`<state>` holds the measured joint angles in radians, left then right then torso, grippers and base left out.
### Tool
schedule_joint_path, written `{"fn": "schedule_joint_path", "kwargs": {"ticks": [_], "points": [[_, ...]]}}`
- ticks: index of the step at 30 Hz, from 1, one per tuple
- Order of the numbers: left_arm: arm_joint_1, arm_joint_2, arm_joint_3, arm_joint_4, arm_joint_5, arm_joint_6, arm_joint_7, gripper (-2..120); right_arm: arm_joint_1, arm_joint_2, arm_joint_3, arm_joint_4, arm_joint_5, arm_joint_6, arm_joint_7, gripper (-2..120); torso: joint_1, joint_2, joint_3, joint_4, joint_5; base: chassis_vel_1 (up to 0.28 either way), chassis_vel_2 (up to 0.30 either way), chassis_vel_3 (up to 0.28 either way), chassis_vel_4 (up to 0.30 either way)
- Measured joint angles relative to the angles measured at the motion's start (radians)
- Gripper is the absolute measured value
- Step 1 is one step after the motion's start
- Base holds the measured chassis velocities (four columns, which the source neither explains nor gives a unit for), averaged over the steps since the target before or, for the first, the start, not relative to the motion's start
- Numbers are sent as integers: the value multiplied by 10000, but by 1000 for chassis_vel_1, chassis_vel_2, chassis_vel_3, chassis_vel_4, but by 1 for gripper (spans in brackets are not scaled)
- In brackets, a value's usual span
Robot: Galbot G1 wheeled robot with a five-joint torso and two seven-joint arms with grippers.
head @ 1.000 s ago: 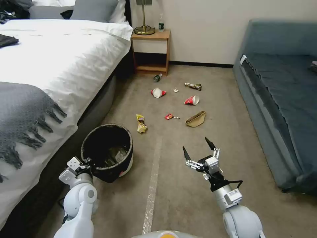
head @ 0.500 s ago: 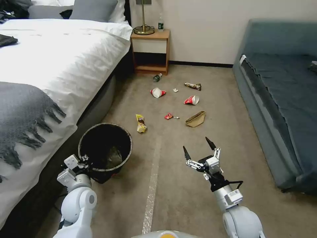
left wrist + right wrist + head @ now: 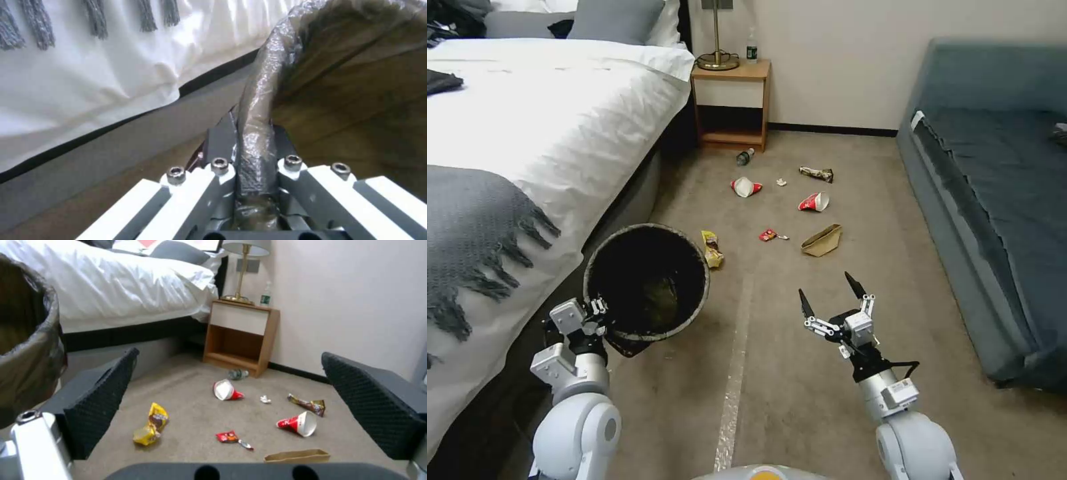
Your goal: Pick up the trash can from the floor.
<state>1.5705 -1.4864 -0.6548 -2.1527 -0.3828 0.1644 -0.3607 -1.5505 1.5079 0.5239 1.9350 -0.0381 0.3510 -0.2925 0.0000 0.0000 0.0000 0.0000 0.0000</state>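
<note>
While the left end effector (image 3: 602,319) pinches the trash can (image 3: 647,280) rim, bed (image 3: 560,133) crowds alongside.

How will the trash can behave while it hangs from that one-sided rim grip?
The left gripper pinches only the trash can rim through glossy liner, so it may slip. Held at one edge, it will likely hang tilted and swing. It looks light, with little visible inside.

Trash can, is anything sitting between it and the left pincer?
No. The left pincer is shut on the lined rim of the trash can, nothing between them. The right pincer hangs open, apart, above the floor.
</note>
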Motion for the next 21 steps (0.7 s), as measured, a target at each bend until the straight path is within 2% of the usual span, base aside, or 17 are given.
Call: {"fn": "schedule_joint_path", "kwargs": {"ticks": [6, 21], "points": [[9, 27, 20, 215, 45, -149, 292, 3, 11, 6, 18, 3, 31, -26, 21, 100, 0, 0, 0, 0, -1, 0, 0, 0, 0], [-87, 25, 185, 447, 144, -282, 257, 3, 88, 5, 55, -2, 111, -111, 29, 100, 0, 0, 0, 0, 0, 0, 0, 0, 0]]}}
